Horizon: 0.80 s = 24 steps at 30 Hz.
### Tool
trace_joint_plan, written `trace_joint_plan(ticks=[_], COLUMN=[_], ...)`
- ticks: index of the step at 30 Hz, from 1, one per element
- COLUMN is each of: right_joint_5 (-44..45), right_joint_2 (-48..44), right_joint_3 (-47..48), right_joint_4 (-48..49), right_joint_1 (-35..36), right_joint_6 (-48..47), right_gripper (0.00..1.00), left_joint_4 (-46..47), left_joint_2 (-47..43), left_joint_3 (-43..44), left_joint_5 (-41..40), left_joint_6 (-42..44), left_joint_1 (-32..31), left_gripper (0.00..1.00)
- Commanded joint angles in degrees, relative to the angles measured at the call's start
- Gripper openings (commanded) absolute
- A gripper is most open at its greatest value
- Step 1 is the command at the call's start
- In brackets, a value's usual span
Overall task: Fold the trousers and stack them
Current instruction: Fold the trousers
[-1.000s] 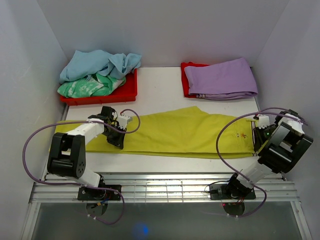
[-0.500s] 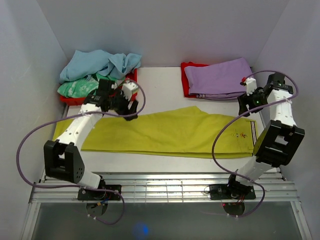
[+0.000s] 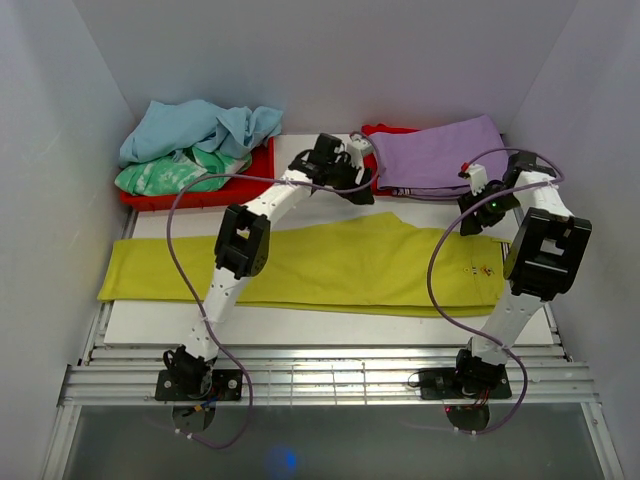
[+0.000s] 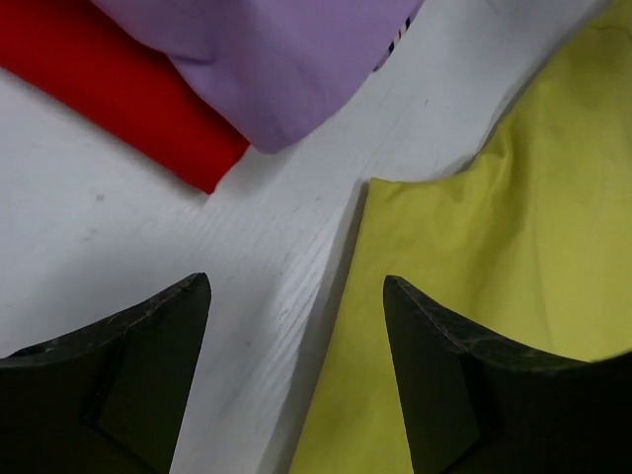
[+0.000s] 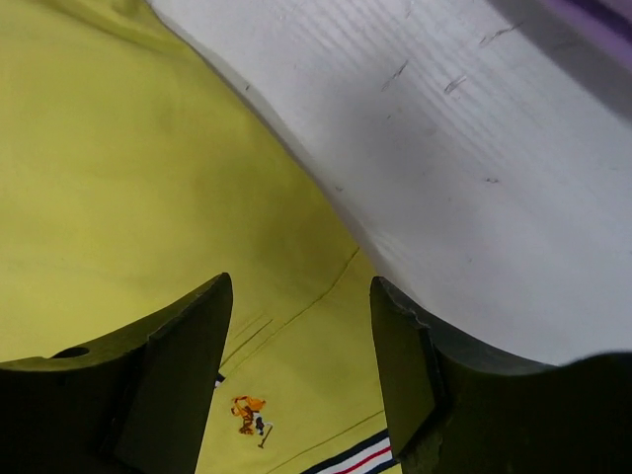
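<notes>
L gripper (image 4: 296, 291): jaws spread wide, empty, over far edge of trousers (image 3: 330, 265). R gripper (image 5: 301, 286): jaws apart, empty, over logo end. Trousers flat across white table (image 3: 320, 325); pale walls (image 3: 330, 60).

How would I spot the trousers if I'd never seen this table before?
Find the white table. The trousers lie flat across its middle, in front of the clothes at the back. Only they are yellow-green and stretched out long; the purple cloth is folded small and the blue cloth is bunched up.
</notes>
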Motion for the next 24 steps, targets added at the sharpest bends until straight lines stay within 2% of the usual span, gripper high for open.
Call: trace_joint_plan(ticks=[1,6,9,17,18,21,24], right_joint_5=[2.5,3.5,5.3,4.1,3.9,2.7,0.3], right_joint_2=[-3.7,-5.2,-6.2,-9.7,-10.2,-12.7,-15.7], right_joint_3=[-2.8,-8.6,-12.6,-16.8,-16.9,-17.0,-18.1], right_joint_4=[3.2,4.5,5.3,5.5,5.2,2.5,-2.4], right_joint_1=[-0.2,0.6,1.2,1.3,1.4,1.5,1.7], right_joint_6=[-2.3,-3.9,-5.1,-6.4,-6.5,-6.9,-8.6], right_gripper=[0.64,0.68,0.65,0.61,0.61,0.62,0.62], left_joint_4=[8.1,10.5,11.0,11.4,11.6,12.6,12.2], left_joint_2=[0.3,3.8,4.4,4.6,4.6,4.5,5.1], left_joint_3=[-0.7,-1.8,-4.3,-9.5,-10.1,-10.2,-9.3], left_joint_5=[0.4,0.9,1.9,4.6,4.6,3.9,1.3], left_joint_6=[-6.9,-7.6,-8.4,-7.9,-8.0,-8.7,-8.7], left_joint_1=[-2.3,-4.2,-4.9,-7.7,-7.9,-8.0,-8.1], left_gripper=[0.82,0.82,0.81,0.62,0.55,0.43,0.18])
